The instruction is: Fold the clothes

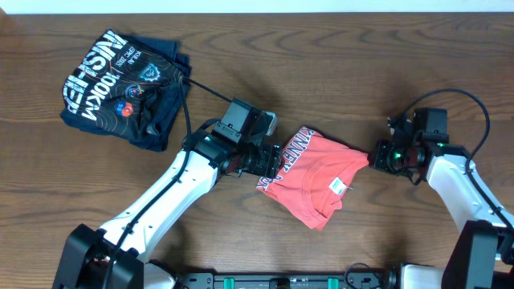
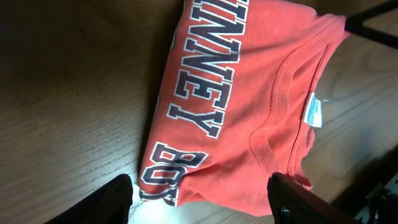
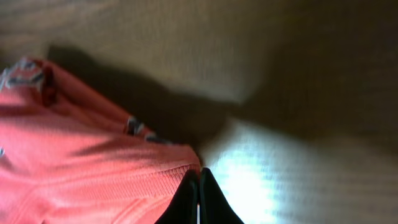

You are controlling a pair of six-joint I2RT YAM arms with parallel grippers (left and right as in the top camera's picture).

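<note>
The orange-red T-shirt (image 1: pixel 315 178) lies bunched on the table's middle, with dark white-edged lettering and a small neck label (image 1: pixel 338 186). My left gripper (image 1: pixel 273 164) is open at the shirt's left edge. In the left wrist view its two fingers (image 2: pixel 205 208) stand wide apart, with the lettered edge of the shirt (image 2: pixel 249 74) between them and the label (image 2: pixel 313 112) to the right. My right gripper (image 1: pixel 374 156) is shut on the shirt's right corner, which is drawn out to a point. In the right wrist view the closed fingers (image 3: pixel 198 183) pinch the hem (image 3: pixel 93 174).
A dark navy folded shirt (image 1: pixel 120 80) with white lettering lies at the back left. The left arm's black cable (image 1: pixel 210 90) loops up beside it. The wooden table (image 1: pixel 401 64) shows bare around the T-shirt.
</note>
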